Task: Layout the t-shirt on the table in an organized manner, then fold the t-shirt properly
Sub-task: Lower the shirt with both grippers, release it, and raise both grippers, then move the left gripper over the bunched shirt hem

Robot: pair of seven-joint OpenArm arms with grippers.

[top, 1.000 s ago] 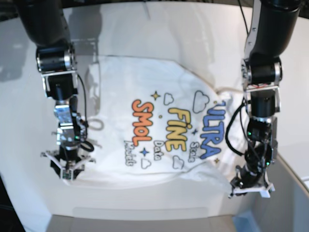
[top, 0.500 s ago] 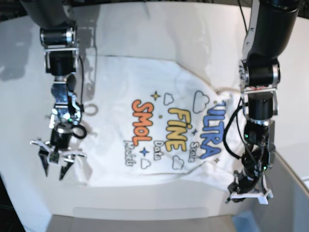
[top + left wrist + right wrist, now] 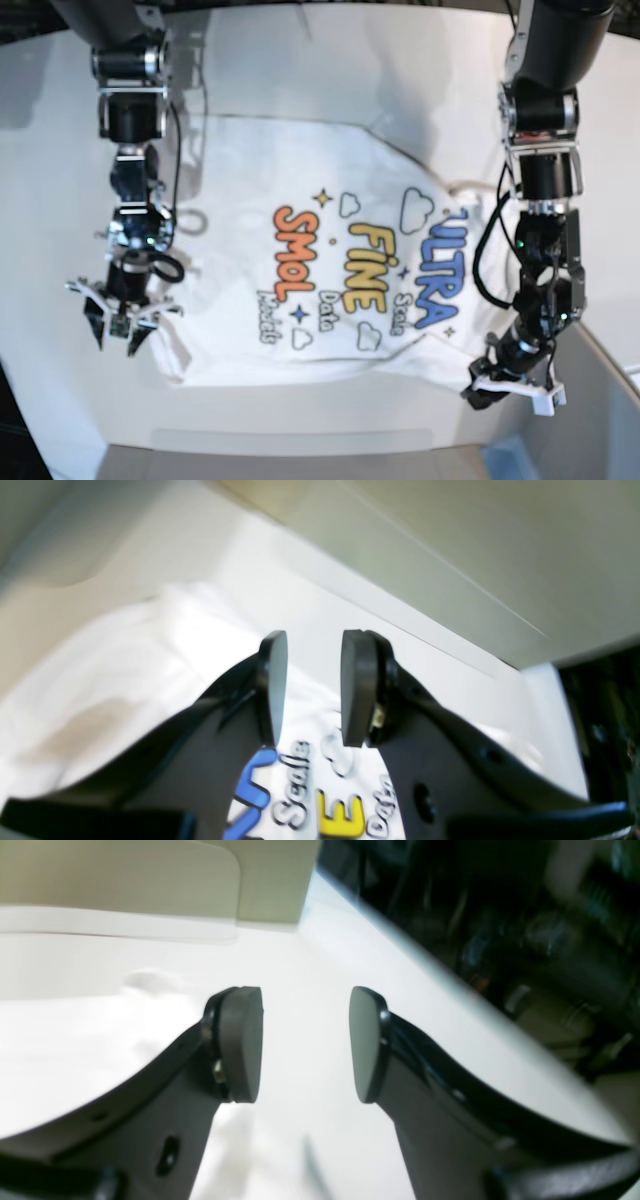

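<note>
Hanging well above the cloth, the left black pincer [image 3: 510, 383] has its pads apart and holds nothing, by the near right corner of the white cloth t-shirt with bright letters [image 3: 330, 265]. The right black pincer [image 3: 115, 325] is apart and empty too, beside the shirt's near left corner. The shirt lies face up in the middle of the big smooth white table [image 3: 400, 60], still bumpy at its right edge. I think each pincer should pinch one corner and pull gently outward together.

Bare table [image 3: 300, 70]: open room beyond the t-shirt [image 3: 330, 260].
Grey corner piece [image 3: 590, 420]: crowds the left gripper [image 3: 512, 388].
</note>
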